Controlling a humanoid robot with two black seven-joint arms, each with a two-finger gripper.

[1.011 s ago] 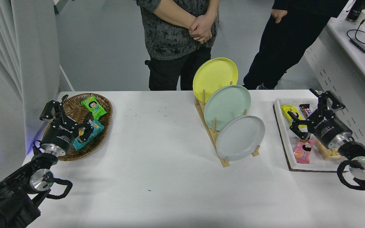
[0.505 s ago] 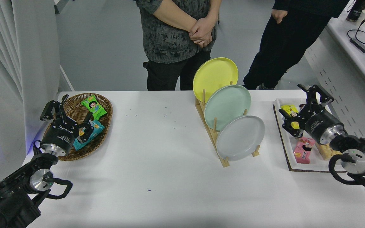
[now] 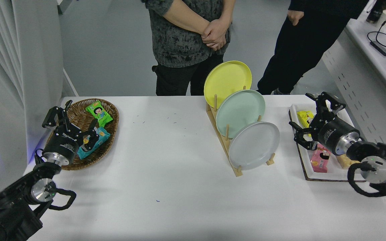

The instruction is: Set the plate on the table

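The light grey plate (image 3: 254, 145) stands on edge in the front slot of a wooden rack (image 3: 230, 157) on the white table (image 3: 166, 180). A mint-green plate (image 3: 240, 112) and a yellow plate (image 3: 227, 80) stand behind it. My right gripper (image 3: 308, 117) is open and empty, to the right of the grey plate and apart from it, above the left edge of a white tray. My left gripper (image 3: 68, 120) is open and parked at the lower left, over a wicker basket.
A white tray (image 3: 327, 172) with several snack packets lies at the right. A wicker basket (image 3: 111, 117) with snacks sits at the left. Two people stand at the far side. A white counter (image 3: 380, 57) with cables is at the right.
My right gripper has moved left and slightly away from me, from over the tray toward the grey plate. It stays open. The left arm has not moved.
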